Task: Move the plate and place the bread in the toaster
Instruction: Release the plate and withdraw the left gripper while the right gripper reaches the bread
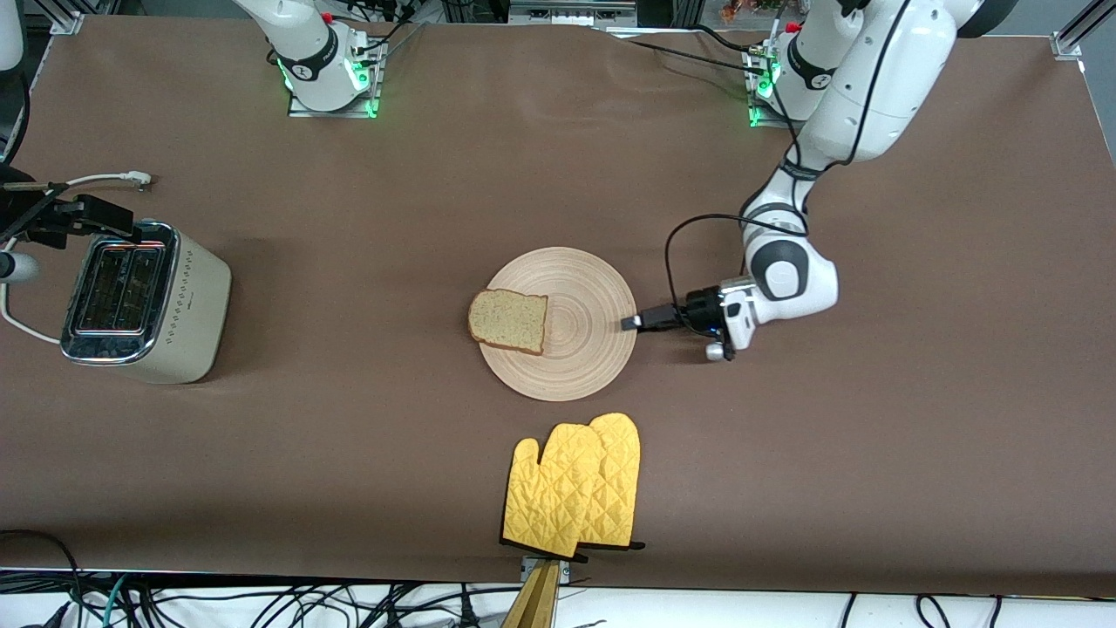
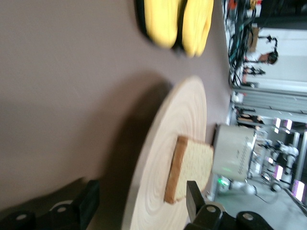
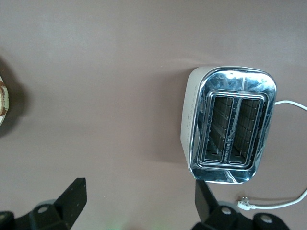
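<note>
The pale wooden plate (image 1: 584, 349) lies mid-table, with the bread (image 1: 508, 320) flat on the part of it toward the right arm's end. My left gripper (image 1: 629, 323) is low at the plate's rim, toward the left arm's end of the table. In the left wrist view this gripper (image 2: 141, 200) is open, its fingers apart above and below the plate's rim (image 2: 158, 158), with the bread (image 2: 192, 167) farther in. The cream toaster (image 1: 144, 301) stands at the right arm's end. My right gripper (image 1: 109, 220) hovers over it, open and empty (image 3: 139, 196), with both toaster slots (image 3: 232, 124) in sight.
A pair of yellow oven mitts (image 1: 580, 484) lies nearer to the front camera than the plate, at the table's edge. The toaster's white cord and plug (image 1: 131, 179) trail on the table beside the toaster.
</note>
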`<action>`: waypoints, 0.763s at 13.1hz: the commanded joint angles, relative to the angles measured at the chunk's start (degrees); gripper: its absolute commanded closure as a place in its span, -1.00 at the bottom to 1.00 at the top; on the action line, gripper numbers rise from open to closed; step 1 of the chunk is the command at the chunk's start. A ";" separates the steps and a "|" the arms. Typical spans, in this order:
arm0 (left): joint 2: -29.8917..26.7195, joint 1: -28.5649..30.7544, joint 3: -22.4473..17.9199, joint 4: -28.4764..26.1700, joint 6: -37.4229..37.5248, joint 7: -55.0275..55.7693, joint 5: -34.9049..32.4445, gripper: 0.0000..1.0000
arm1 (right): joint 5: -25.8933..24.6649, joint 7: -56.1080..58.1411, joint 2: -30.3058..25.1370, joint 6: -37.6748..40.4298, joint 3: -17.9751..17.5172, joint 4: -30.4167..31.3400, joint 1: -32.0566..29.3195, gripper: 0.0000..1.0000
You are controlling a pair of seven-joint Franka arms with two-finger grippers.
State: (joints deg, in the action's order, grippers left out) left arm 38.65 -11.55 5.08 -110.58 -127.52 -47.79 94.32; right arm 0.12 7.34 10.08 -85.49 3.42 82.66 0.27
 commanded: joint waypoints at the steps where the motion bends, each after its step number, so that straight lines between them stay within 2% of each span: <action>1: -9.70 6.17 0.37 -3.76 -1.24 10.39 -14.18 -0.62 | -0.21 -0.22 -0.68 0.33 -0.35 0.75 0.26 -1.00; 4: -18.49 14.51 1.42 -6.47 0.24 21.74 -35.99 -0.71 | 0.06 -1.01 -0.42 0.24 -0.26 1.36 0.26 -1.00; 5: -21.39 17.24 2.03 -6.84 2.43 24.30 -41.62 -0.79 | 0.06 -1.10 -0.07 0.24 -0.26 1.37 0.52 -1.00; 6: -23.94 18.40 1.95 -7.27 4.54 26.06 -46.64 -1.00 | 0.75 -1.18 0.54 -0.11 -0.34 1.37 1.48 -1.00; 8: -27.29 20.42 1.87 -7.63 5.26 28.09 -53.86 -1.00 | 6.53 -5.28 2.65 -0.64 -0.26 1.37 2.02 -1.00; 10: -31.24 20.78 1.86 -7.19 5.96 35.96 -65.60 -1.00 | 12.34 -12.93 5.28 -2.03 -0.26 1.37 3.58 -1.00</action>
State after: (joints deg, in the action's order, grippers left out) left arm 12.04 8.40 5.99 -116.17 -122.19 -18.01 36.59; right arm 8.97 -0.61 13.65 -86.04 3.19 83.74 2.67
